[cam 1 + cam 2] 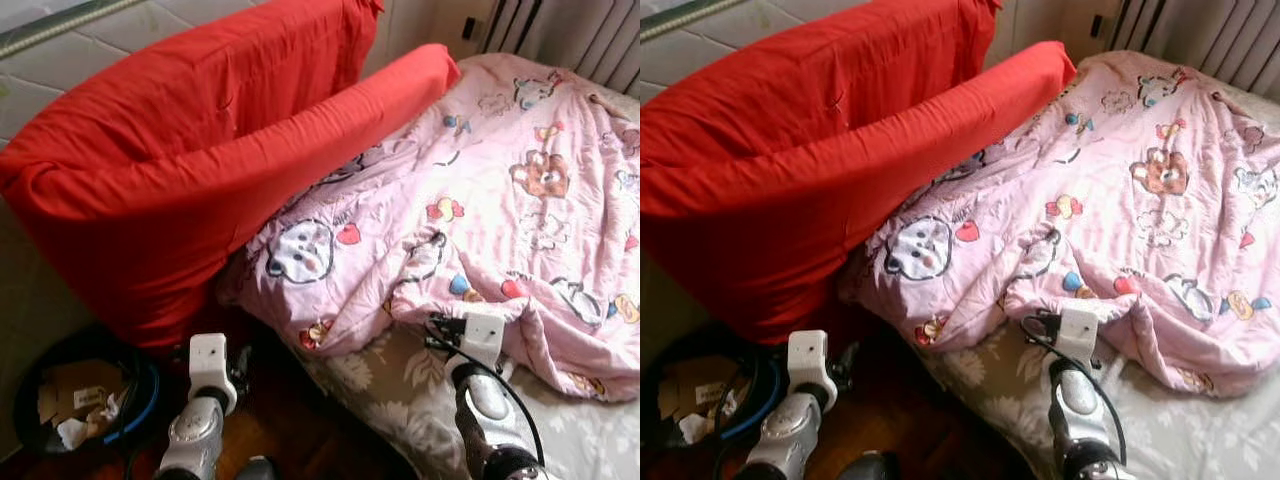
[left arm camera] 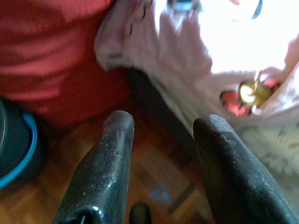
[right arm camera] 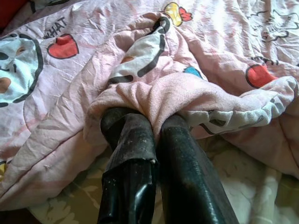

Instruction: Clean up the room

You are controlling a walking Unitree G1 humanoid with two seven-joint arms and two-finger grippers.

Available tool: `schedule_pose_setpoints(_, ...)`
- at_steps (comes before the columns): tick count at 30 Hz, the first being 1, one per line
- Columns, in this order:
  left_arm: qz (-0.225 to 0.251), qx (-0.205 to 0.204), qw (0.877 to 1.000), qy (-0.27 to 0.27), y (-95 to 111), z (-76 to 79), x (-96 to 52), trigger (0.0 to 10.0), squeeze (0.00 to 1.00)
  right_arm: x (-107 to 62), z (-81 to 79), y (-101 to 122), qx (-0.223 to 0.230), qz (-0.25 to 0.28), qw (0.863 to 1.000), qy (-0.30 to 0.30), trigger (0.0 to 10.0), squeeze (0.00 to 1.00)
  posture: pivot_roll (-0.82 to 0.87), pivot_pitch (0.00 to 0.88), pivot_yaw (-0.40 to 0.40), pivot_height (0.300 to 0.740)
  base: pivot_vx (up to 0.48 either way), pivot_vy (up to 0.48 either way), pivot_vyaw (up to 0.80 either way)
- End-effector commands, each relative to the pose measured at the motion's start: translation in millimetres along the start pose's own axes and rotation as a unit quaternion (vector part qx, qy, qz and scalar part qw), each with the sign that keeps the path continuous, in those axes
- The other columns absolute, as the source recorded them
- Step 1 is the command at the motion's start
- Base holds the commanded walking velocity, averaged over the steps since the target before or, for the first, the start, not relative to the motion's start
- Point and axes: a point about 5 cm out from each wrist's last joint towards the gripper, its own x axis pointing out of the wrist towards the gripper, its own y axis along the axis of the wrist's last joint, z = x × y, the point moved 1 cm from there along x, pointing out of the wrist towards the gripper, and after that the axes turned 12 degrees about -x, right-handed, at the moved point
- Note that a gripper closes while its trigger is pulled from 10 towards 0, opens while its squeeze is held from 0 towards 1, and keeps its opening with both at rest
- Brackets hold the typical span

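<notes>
Right end effector (image 3: 154, 126) pinches pink quilt (image 1: 500, 200) fold (quilt crumpled).

Left end effector (image 2: 161, 140) fingers parted, wooden floor (image 2: 159, 182), pink quilt (image 2: 187, 56)

Pink cartoon-print quilt (image 1: 500, 190) rumpled across bed, near edge bunched; red pillow (image 1: 200, 150) leaning beside it.

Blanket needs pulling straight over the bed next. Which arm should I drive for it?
Right. The right gripper is already pinched on a fold of the pink blanket at its near edge. The left gripper is open over the wooden floor beside the bed, holding nothing.
</notes>
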Motion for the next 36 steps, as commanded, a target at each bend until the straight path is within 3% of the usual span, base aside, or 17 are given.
schedule_pose_setpoints(1, -0.032, -0.001, 0.999, 0.015, -13.9, -7.5, -5.2, 10.0, 0.0, -2.3, -1.7, -4.6, -0.002, -0.007, 1.0, 0.002, 10.0, 0.0, 0.01, 0.172, 0.003, 0.74, 0.0, 0.0, 0.0)
schedule_pose_setpoints(7, -0.103, 0.021, 0.994, 0.027, -41.3, -14.1, -15.8, 10.0, 0.0, -2.8, -0.2, -5.6, -0.007, -0.009, 1.0, -0.007, 10.0, 0.0, 0.01, 0.18, 0.004, 0.74, 0.0, 0.0, 0.0)
schedule_pose_setpoints(12, -0.137, 0.016, 0.989, 0.051, -55.7, -22.8, -24.2, 10.0, 0.0, -3.1, 0.4, -5.8, -0.006, -0.009, 1.0, -0.009, 10.0, 0.0, 0.01, 0.189, 0.005, 0.74, 0.0, 0.0, 0.0)
schedule_pose_setpoints(23, -0.139, 0.015, 0.985, 0.104, -57.5, -47.8, -32.7, 10.0, 0.0, -3.1, -0.1, -6.6, -0.006, -0.011, 1.0, -0.004, 10.0, 0.0, 0.02, 0.2, 0.003, 0.74, 0.0, 0.0, 0.0)
schedule_pose_setpoints(36, -0.149, 0.029, 0.984, 0.092, -63.2, -44.8, -35.4, 10.0, 0.0, -3.6, -3.5, -7.3, -0.004, -0.013, 1.0, -0.004, 10.0, 0.0, 0.02, 0.203, 0.008, 0.74, 0.0, 0.0, 0.0)
